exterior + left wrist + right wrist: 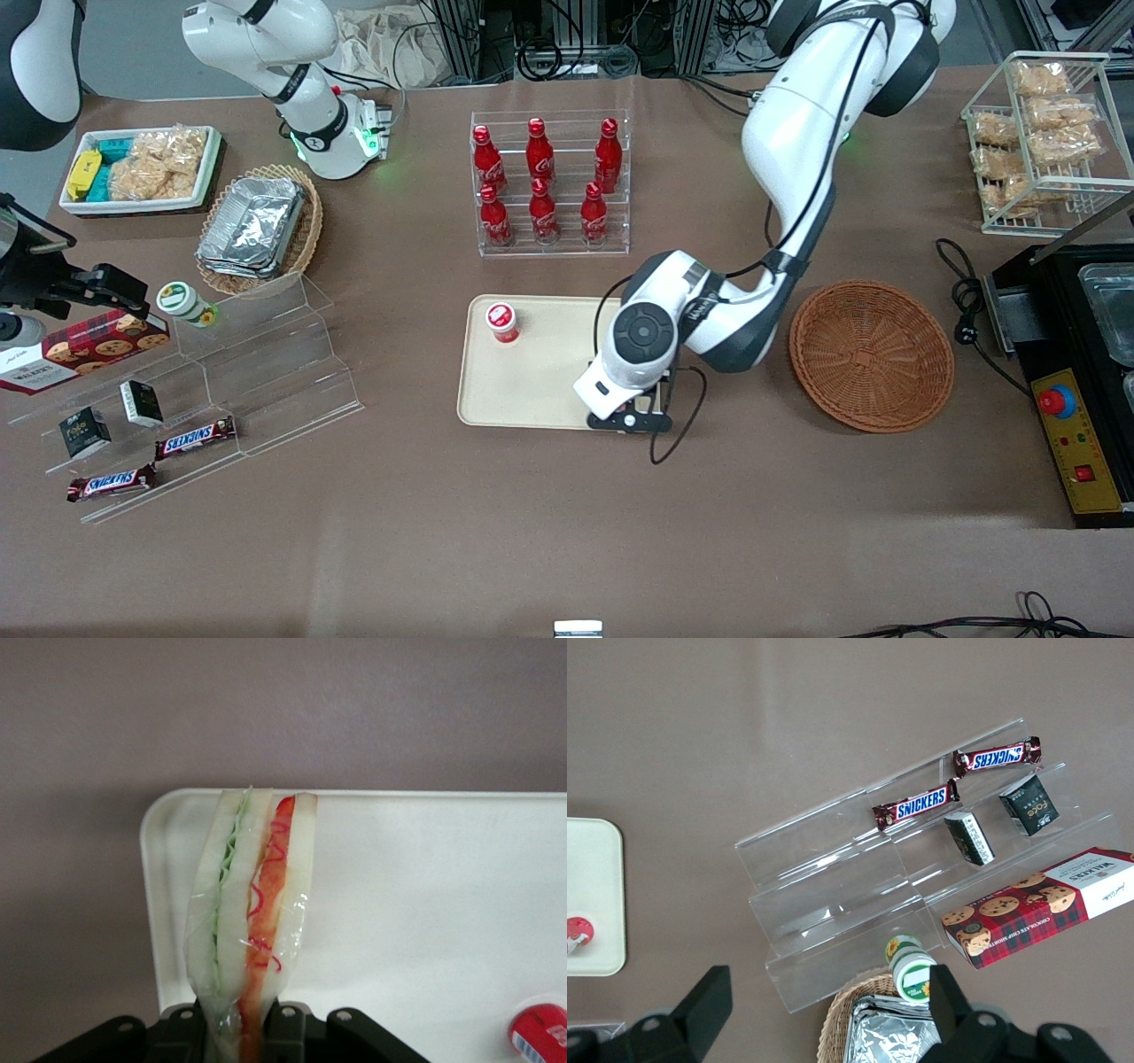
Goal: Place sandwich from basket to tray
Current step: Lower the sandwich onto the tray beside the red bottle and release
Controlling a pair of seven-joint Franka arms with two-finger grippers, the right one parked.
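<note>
In the left wrist view my gripper [239, 1020] is shut on the sandwich [252, 895], a wrapped wedge of white bread with green and orange-red layers. It hangs over a corner of the cream tray [425, 904]. In the front view the gripper [631, 420] is over the tray's [532, 390] edge nearest the front camera, at the corner toward the basket. The wrist hides the sandwich there. The reddish-brown wicker basket [871, 354] lies beside the tray toward the working arm's end and shows nothing inside.
A small red-lidded cup [502, 321] stands on the tray. A rack of cola bottles [549, 182] stands farther from the camera than the tray. A clear stepped shelf [221, 381] with snacks and a tan basket of foil containers [257, 226] lie toward the parked arm's end.
</note>
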